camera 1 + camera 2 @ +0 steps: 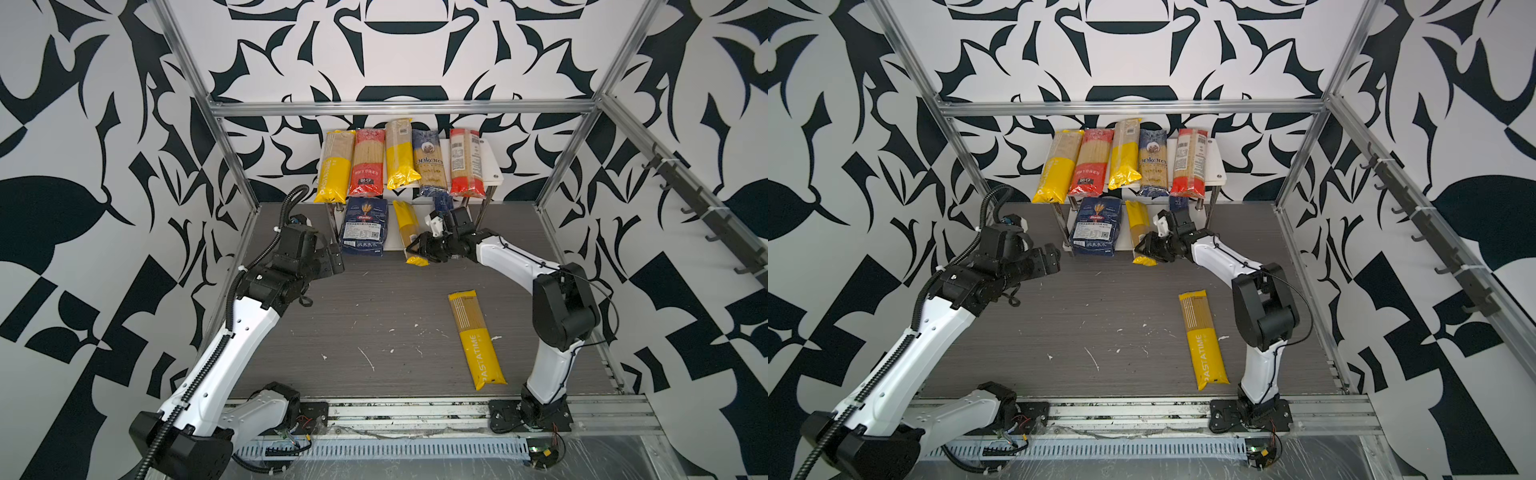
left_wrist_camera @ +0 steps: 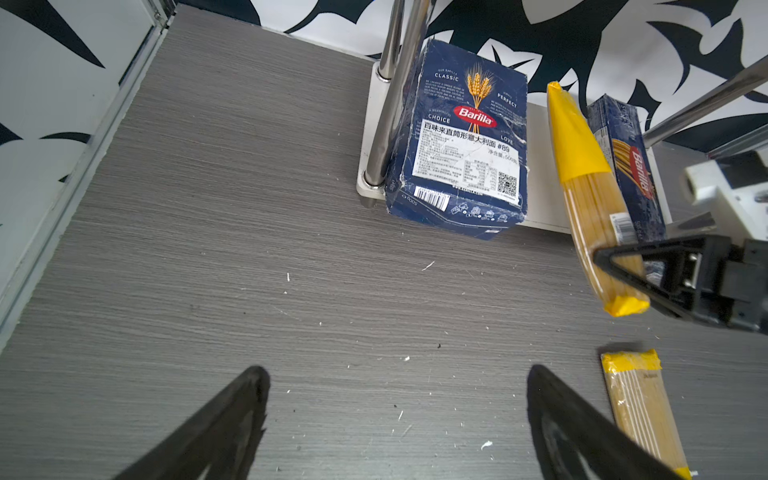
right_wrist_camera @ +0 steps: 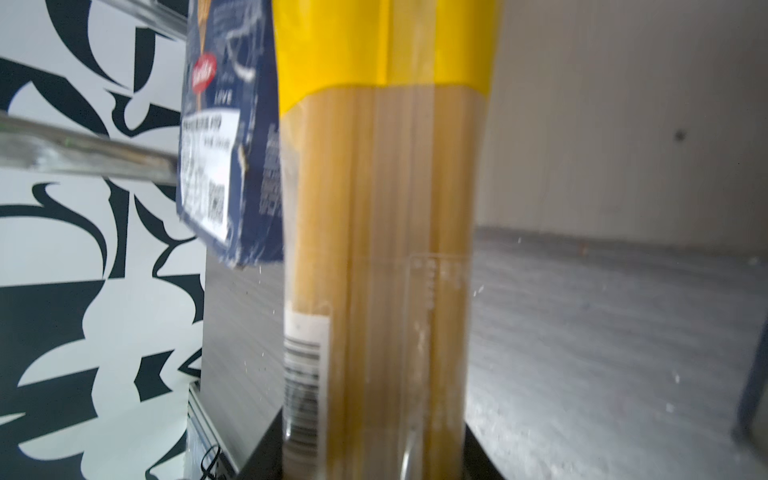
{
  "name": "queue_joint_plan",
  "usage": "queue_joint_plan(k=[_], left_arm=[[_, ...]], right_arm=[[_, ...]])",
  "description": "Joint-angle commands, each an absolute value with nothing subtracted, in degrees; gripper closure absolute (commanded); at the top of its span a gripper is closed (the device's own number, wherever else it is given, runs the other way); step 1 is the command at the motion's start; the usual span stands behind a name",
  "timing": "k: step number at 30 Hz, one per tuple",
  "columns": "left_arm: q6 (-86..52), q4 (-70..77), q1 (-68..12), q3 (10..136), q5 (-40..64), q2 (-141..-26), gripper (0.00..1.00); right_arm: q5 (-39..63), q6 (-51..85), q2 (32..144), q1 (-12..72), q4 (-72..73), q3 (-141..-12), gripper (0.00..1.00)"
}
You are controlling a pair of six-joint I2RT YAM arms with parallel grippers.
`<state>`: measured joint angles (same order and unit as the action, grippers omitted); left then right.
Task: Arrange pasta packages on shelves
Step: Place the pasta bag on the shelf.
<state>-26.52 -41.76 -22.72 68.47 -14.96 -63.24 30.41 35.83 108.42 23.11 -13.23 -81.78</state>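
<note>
In both top views the shelves (image 1: 493, 164) stand at the far edge of the grey surface (image 1: 353, 324). Five long bags lie side by side on the upper board: a first yellow bag (image 1: 332, 174), a red bag (image 1: 368, 166), a second yellow bag (image 1: 398, 160), a blue bag (image 1: 430, 166) and a red-ended bag (image 1: 467, 166). On the lower board a wide blue pack (image 1: 365, 226) lies at the left end and a slim blue box (image 1: 443, 203) toward the right. Between them slants the held yellow bag (image 1: 404, 222), clamped near its front end by the right fingers (image 1: 419, 242), its far end under the upper board. The left fingers (image 1: 334, 251) stand wide apart, holding nothing, just beside the wide blue pack. A loose yellow bag (image 1: 476, 338) lies flat on the surface near the right arm. The left wrist view shows the left fingers (image 2: 232, 424) spread wide over bare surface and the wide blue pack (image 2: 461, 141) against a chrome post (image 2: 390, 104). There the held yellow bag (image 2: 594, 199) hangs with its front end clear of the surface, past the board's edge. The right wrist view, blurred, shows the held yellow bag (image 3: 386, 249) filling the gap between the right fingers, the wide blue pack (image 3: 224, 145) beside it.
</note>
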Motion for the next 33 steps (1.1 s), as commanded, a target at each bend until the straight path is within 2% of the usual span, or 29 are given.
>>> queue_joint_plan(k=[1, 15, 33], left_arm=[[-25.50, -42.44, -21.84, 70.25, -14.88, -63.70, 0.01], [-23.73, -43.33, -18.42, 73.23, -12.69, -66.54, 0.01], [-23.38, -44.00, -14.94, 69.90, -10.36, -63.32, 0.01]], right_arm=[[34.17, 34.80, 107.71, 22.29, -1.43, -88.64, 1.00], [36.47, 38.35, 118.93, 21.46, -0.01, -98.93, 1.00], [35.01, 40.00, 122.08, 24.58, -2.09, -101.94, 1.00]])
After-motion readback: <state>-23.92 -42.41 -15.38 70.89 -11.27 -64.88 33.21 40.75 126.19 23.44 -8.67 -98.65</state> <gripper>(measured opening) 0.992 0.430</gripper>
